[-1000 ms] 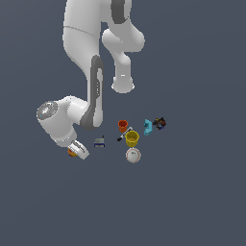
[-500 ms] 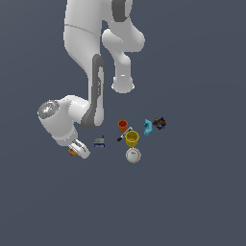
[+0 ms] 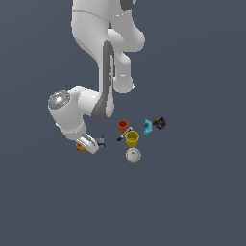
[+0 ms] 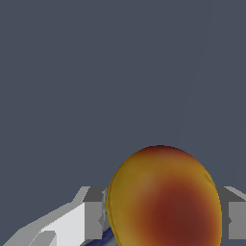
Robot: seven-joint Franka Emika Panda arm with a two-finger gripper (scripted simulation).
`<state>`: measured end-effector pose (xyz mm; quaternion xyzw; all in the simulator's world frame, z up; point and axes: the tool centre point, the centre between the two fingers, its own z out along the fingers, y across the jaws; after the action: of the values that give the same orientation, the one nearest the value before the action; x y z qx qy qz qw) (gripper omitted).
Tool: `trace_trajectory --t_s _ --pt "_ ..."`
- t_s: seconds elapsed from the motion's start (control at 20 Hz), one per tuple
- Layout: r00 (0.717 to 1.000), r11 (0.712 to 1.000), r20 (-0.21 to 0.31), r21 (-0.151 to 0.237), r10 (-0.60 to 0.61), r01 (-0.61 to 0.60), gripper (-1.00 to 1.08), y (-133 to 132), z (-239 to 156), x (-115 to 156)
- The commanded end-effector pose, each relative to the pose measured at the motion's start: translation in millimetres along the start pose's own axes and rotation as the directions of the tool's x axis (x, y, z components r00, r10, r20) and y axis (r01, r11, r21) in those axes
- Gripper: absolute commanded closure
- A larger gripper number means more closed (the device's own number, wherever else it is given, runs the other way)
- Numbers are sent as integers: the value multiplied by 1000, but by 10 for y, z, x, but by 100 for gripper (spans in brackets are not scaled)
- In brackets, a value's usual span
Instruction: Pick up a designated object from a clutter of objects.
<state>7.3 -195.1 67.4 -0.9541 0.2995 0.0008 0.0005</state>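
The designated object (image 3: 79,146), a round orange-red fruit with a yellow patch, lies apart from the clutter of objects (image 3: 137,135), toward the exterior view's left. My gripper (image 3: 86,143) is low over it. In the wrist view the fruit (image 4: 163,197) fills the space between the two fingers (image 4: 93,218), and both pads touch its sides. The gripper (image 4: 163,218) is shut on the fruit. Its lower part is cut off by the frame edge.
The clutter holds an orange cup (image 3: 123,125), a yellow cup (image 3: 132,138), a white ball (image 3: 133,155), a cyan piece (image 3: 147,126), a dark multicoloured piece (image 3: 159,123) and a black-and-white marker (image 3: 123,134). A small grey-blue item (image 3: 100,141) lies right beside the gripper.
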Motion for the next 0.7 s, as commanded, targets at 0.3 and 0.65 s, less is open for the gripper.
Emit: trace_trajectory --t_s 0.3,0.65 --pt "1000 1000 -2 1 -1 1 108 -493 -510 -556" --pt "1000 1000 -3 -1 -1 1 108 -977 -1018 -1107"
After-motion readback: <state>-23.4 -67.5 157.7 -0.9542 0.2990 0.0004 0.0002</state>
